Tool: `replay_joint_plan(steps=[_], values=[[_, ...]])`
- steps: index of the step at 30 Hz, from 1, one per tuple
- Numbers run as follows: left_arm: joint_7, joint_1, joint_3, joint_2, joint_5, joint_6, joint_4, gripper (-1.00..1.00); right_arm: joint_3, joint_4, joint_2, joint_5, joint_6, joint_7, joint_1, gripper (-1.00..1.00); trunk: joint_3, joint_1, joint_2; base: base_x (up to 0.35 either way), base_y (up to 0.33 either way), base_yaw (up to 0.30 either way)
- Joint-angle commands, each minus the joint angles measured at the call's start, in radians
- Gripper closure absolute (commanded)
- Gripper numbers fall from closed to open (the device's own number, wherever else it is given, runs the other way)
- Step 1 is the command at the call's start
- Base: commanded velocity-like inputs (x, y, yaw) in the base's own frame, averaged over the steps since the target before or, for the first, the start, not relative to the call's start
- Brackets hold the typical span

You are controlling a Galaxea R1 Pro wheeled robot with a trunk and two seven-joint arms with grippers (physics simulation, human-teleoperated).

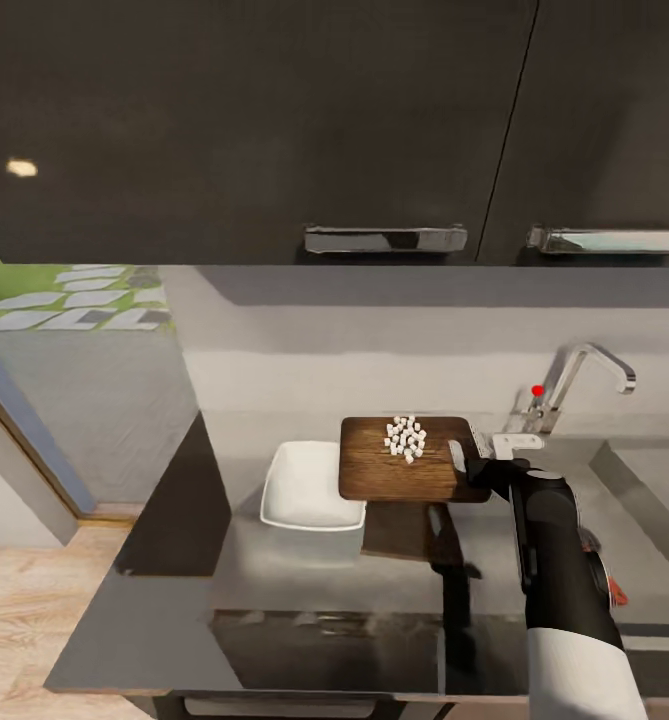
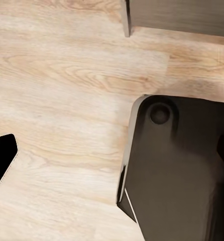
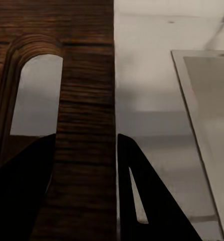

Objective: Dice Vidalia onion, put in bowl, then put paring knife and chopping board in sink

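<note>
Right claw point(image 1: 471, 462) grips the board point(image 1: 399, 470) by its end, lifted above the surface point(image 1: 304, 590).

The board hangs level, its shadow on the surface below, with a heap of white onion dice point(image 1: 405, 438) near its far edge. The white bowl point(image 1: 309, 490) sits just beside the board's left end. The right wrist view shows the dark fingers point(image 3: 21, 196) clamped at the board's point(image 3: 84, 100) edge by its slot hole. The sink point(image 1: 654, 480) and faucet point(image 1: 574, 385) lie to the right. The left claw's state cannot be told; its wrist camera looks at wood floor point(image 2: 62, 75).
</note>
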Motion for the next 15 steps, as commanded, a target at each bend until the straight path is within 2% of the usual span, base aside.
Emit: replay_joint_plan(steps=[1, 10, 15], values=[[0.001, 0.0, -0.003, 0.0, 0.006, -0.001, -0.001, -1.0, -0.002, -0.001, 0.001, 0.01, 0.003, 0.01, -0.001, 1.0, 0.0, 0.001, -0.002, 0.0, 0.295, 0.0], [0.0, 0.0, -0.003, 0.0, 0.006, -0.001, -0.001, -1.0, -0.002, -0.001, 0.001, 0.01, 0.003, 0.01, -0.001, 1.0, 0.014, 0.001, -0.002, 0.001, 0.312, 0.0], [0.0, 0.0, -0.003, 0.0, 0.005, -0.001, -0.001, -1.0, -0.002, -0.001, 0.001, 0.01, 0.003, 0.01, -0.001, 1.0, 0.022, 0.001, -0.002, 0.091, 0.308, 0.0]])
